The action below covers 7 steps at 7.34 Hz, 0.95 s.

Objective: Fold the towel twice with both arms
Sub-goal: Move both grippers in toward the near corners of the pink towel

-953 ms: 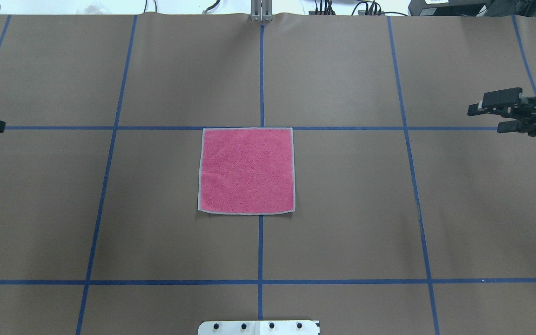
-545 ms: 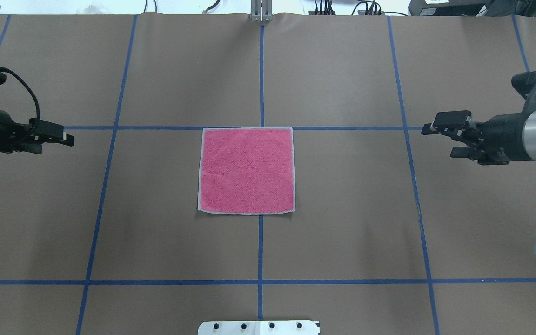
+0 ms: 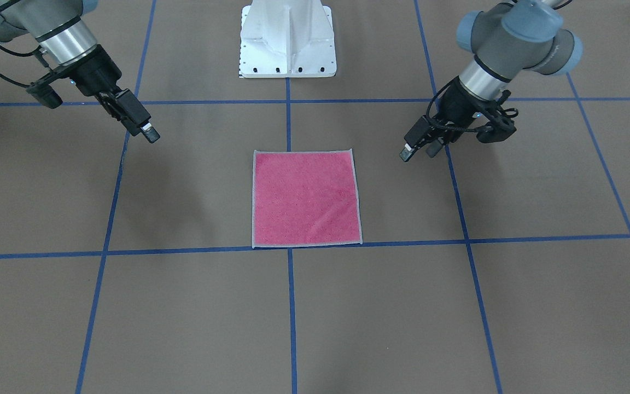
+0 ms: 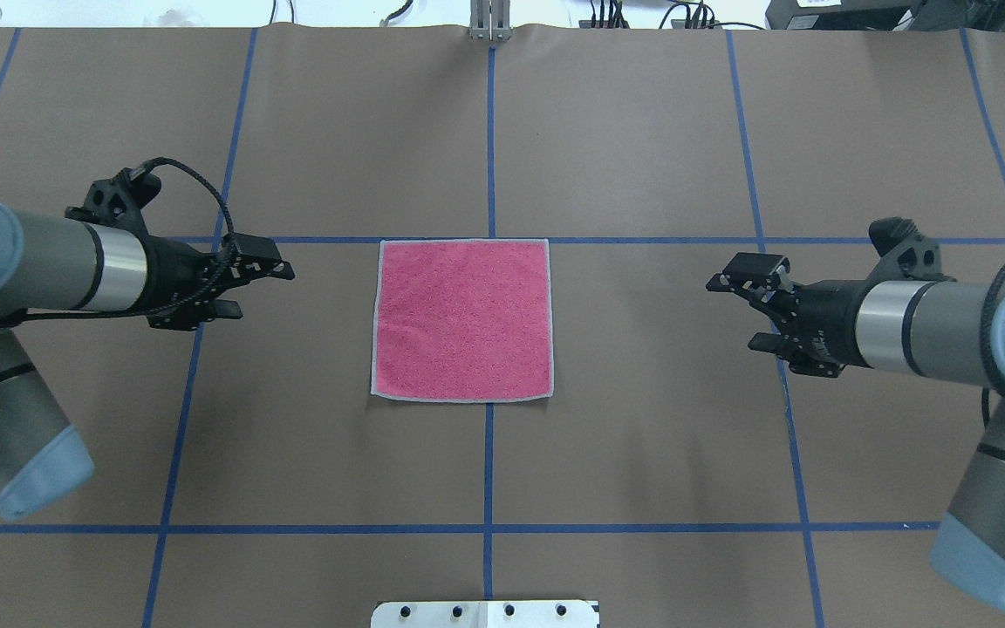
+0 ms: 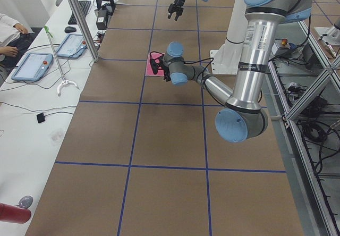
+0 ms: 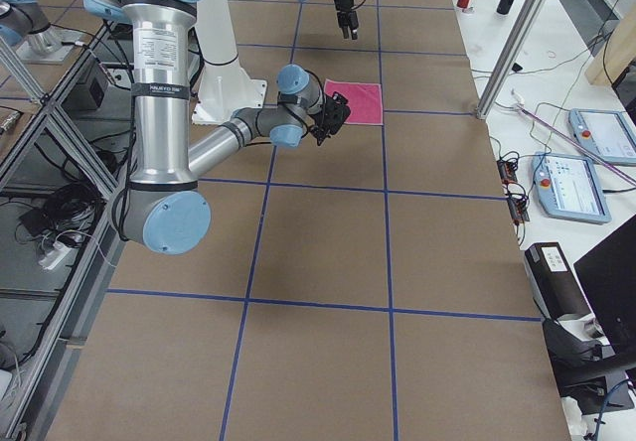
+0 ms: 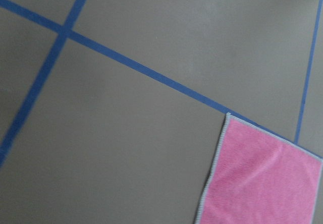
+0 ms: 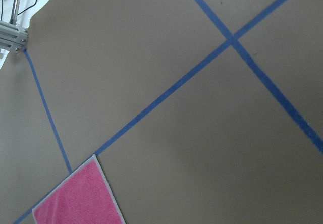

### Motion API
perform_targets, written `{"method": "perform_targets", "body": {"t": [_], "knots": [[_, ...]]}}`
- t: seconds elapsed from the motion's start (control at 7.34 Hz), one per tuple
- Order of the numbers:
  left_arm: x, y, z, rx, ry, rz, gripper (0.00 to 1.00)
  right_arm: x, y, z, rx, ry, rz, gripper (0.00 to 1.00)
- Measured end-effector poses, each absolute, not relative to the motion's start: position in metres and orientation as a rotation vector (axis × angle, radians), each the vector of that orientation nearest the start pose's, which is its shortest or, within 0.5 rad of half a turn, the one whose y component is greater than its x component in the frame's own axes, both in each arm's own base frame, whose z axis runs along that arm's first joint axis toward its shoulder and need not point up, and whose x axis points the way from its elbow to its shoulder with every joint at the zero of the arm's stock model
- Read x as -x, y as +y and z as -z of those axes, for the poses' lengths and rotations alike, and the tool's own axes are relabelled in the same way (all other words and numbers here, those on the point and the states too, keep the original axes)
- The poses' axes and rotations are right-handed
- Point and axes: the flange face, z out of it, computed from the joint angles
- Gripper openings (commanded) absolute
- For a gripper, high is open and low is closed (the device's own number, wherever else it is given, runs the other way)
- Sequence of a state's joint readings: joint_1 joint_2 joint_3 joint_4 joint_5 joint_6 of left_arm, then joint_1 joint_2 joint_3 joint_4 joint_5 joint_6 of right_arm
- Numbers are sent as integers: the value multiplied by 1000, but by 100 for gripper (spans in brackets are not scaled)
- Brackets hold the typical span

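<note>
The towel (image 4: pixel 461 320) lies flat and unfolded at the table's middle, pink face up, with light grey edging. It also shows in the front view (image 3: pixel 306 198). My left gripper (image 4: pixel 263 290) is open and empty, to the left of the towel's far left corner and apart from it. My right gripper (image 4: pixel 731 314) is open and empty, further off to the towel's right. The left wrist view shows a towel corner (image 7: pixel 262 178) at the lower right. The right wrist view shows a towel corner (image 8: pixel 78 196) at the lower left.
Blue tape lines (image 4: pixel 488 131) divide the brown table cover into a grid. The white pedestal base (image 3: pixel 287 38) stands at the robot's side of the table. A metal post (image 4: pixel 490 22) stands at the far edge. An operators' desk with tablets (image 5: pixel 32 66) runs beyond it.
Both arms have swung in from the table's sides toward the towel, the left gripper coming closer than the right. The towel has not moved.
</note>
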State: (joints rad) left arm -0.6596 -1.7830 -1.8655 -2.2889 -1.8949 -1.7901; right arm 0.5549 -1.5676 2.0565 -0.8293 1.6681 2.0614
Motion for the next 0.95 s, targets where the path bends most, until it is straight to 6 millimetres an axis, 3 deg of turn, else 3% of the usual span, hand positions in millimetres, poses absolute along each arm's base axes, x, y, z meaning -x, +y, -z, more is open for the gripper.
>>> {"method": "perform_targets", "body": {"t": [0.27,0.41,0.68,0.82,0.95], "knots": [[-432,-389,-299,90,1305,697,91,386,-335,-333,63,-1305,-946,97],[-451,-374,-292,110,1315,739,85,407,-323,-333,65,-1309,-980,97],[-479,-350,-295,122,1305,783,73,438,-304,-334,44,-1293,-997,97],[-492,-340,-302,118,1290,791,56,449,-301,-327,34,-1276,-1004,97],[-502,-333,-308,112,1275,793,52,459,-299,-318,28,-1258,-1012,97]]}}
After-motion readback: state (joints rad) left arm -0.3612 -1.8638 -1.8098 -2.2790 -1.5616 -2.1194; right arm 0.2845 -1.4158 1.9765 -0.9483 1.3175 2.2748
